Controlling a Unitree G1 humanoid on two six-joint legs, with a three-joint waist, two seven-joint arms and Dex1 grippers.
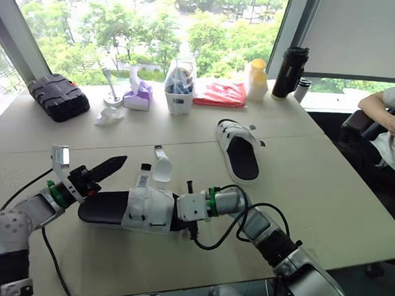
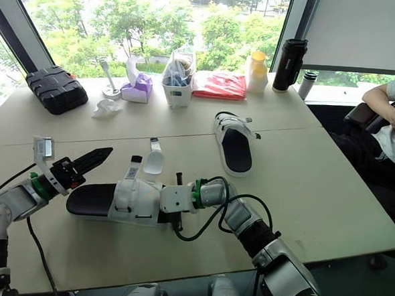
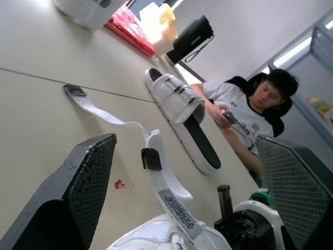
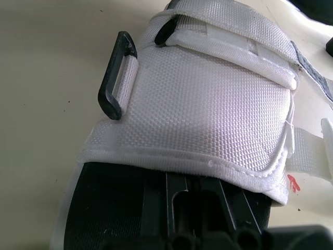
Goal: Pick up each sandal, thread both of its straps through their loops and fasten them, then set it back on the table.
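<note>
Lying on table (image 1: 316, 189) between both grippers, near sandal (image 1: 140, 208) is seen with two straps (image 1: 159, 164) unthreaded and spread toward far side. Left gripper (image 1: 102, 176) is held wide open at heel end, nothing gripped. Right gripper (image 1: 182, 207) is set against toe end; its grip cannot be told. Second sandal (image 1: 239, 150) is placed farther right, straps fastened.

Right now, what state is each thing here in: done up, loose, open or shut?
near sandal: lying flat, both straps loose and unthreaded.
far sandal: lying flat, straps look fastened.
left gripper: jaws open, empty, by the near sandal's heel.
right gripper: at the near sandal's toe end, touching it.
black flask: upright, lid on.
</note>
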